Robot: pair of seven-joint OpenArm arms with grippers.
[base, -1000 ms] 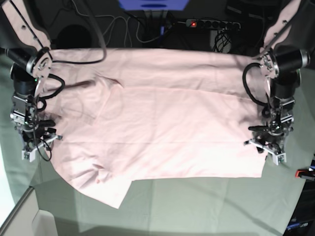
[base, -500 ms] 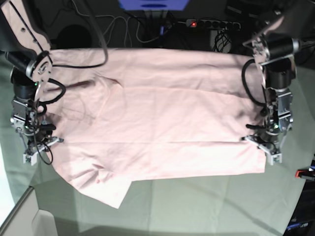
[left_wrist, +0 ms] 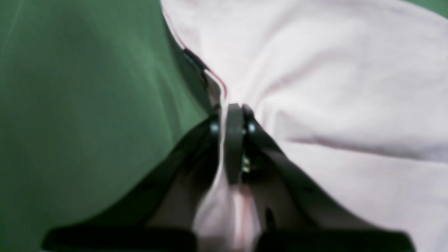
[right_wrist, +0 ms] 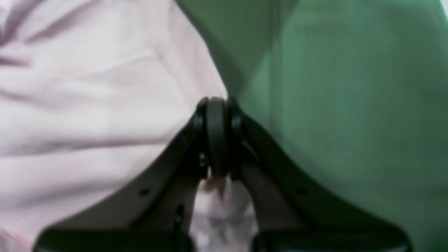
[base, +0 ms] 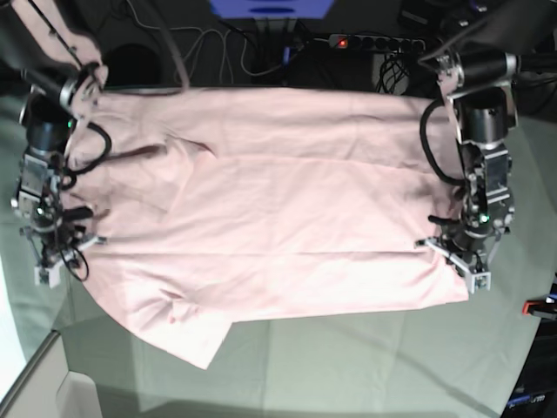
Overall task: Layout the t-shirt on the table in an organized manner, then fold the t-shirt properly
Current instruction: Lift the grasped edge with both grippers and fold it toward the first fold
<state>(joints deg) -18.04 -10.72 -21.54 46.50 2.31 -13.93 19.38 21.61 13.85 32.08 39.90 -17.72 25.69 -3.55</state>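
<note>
The pale pink t-shirt (base: 278,209) lies spread wide across the table (base: 365,366), with a sleeve sticking out toward the front left. My left gripper (base: 461,264) is at the shirt's right edge. In the left wrist view my left gripper (left_wrist: 233,109) is shut on the t-shirt (left_wrist: 332,87), and a fold of its hem runs between the jaws. At the shirt's left edge sits my right gripper (base: 52,259). Seen from the right wrist, my right gripper (right_wrist: 217,103) is shut on the t-shirt (right_wrist: 87,87), pink cloth bunched behind the fingertips. No lettering shows.
A power strip (base: 376,42) and loose cables lie behind the table's far edge. A red-and-black clamp (base: 540,306) sits at the right edge. A white block (base: 74,394) stands at the front left corner. Green table cloth (left_wrist: 70,105) lies outside both grips.
Both grippers have shut on the shirt's side edges. Both arms have shifted slightly, and the cloth near each grip has drawn up a little.
</note>
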